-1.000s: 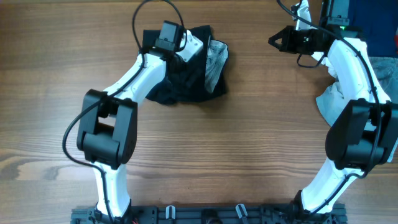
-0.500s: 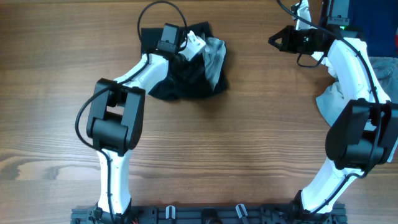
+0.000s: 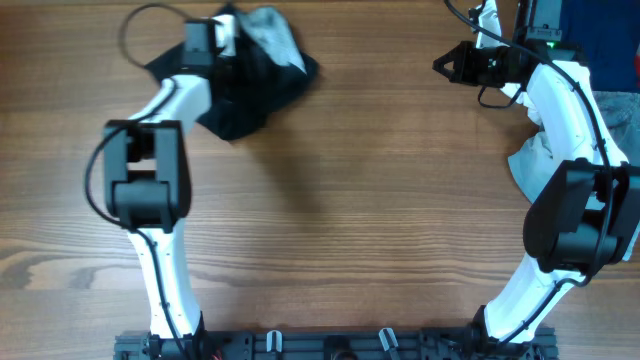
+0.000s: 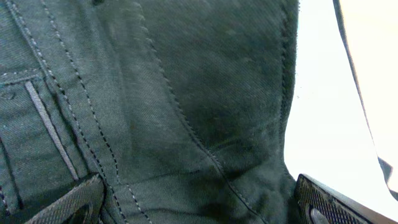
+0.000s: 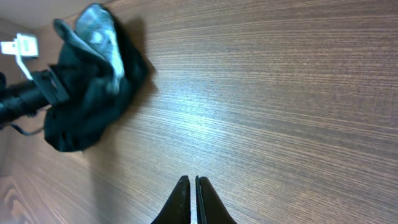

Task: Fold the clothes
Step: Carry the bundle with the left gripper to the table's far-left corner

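Starting at the far left of my overhead feed, the left arm (image 3: 150,170) is stretched to the back of the table (image 3: 340,220), and the left gripper (image 3: 232,48) is buried in the clothes (image 3: 250,88). These lie in a crumpled black heap at the back edge of the wood, left of centre. The pale grey waistband lining (image 3: 272,28) is turned up on top of the heap, at its far edge. On my left wrist feed the dark fabric fills nearly the whole screen, close up, with rows of stitching and a seam running across it. The two fingers (image 4: 68,205) show only at the bottom corners, standing apart with the cloth spread between them. I cannot tell whether they are actually clamped on it. Moving right, the middle of the table is bare wood grain. Further right, at the back, the right gripper (image 3: 447,66) points toward the left, well apart from the black heap. My right wrist feed shows its two black tips pressed together with nothing between them, above bare wood, and the black heap sits off in the upper left of that view. At the right edge a light blue garment (image 3: 530,155) lies partly under the right arm (image 3: 575,110). A navy blue cloth (image 3: 612,30) sits in the far right corner.
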`<control>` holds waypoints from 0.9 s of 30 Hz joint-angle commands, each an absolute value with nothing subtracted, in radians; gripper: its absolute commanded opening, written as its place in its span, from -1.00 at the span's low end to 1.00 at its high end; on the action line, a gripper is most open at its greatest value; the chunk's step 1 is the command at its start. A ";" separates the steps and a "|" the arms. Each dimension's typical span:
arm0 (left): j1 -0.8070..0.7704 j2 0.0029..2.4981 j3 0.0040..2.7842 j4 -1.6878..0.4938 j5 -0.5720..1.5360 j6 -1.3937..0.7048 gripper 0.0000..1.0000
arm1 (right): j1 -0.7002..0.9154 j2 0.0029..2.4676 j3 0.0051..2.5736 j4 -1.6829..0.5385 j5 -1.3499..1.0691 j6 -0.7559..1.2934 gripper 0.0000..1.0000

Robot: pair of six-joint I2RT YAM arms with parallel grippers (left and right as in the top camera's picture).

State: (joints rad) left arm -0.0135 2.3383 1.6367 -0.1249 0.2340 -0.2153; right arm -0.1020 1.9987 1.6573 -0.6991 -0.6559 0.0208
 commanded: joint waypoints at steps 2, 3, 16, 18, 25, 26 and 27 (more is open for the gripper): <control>0.184 2.497 1.542 -0.162 0.073 -0.449 0.99 | -0.108 1.992 1.655 -0.702 -0.646 0.004 -0.89; 0.213 2.497 1.542 -0.139 0.073 -0.450 0.99 | -0.108 1.992 1.655 -0.703 -0.646 0.004 -0.89; 0.378 2.497 1.542 0.173 0.051 -0.664 0.99 | -0.108 1.992 1.655 -0.705 -0.647 0.030 -0.90; 0.377 2.497 1.542 0.200 0.057 -0.660 0.99 | -0.108 1.992 1.655 -0.705 -0.647 0.033 -0.89; 0.331 2.422 1.543 0.242 0.077 -0.478 0.99 | -0.108 1.992 1.655 -0.713 -0.645 0.027 -0.89; 0.322 2.401 1.543 0.245 0.077 -0.440 1.00 | -0.108 1.992 1.655 -0.714 -0.643 0.026 -0.89; 0.312 2.377 1.543 0.246 0.076 -0.400 1.00 | -0.108 1.992 1.655 -0.714 -0.643 0.026 -0.89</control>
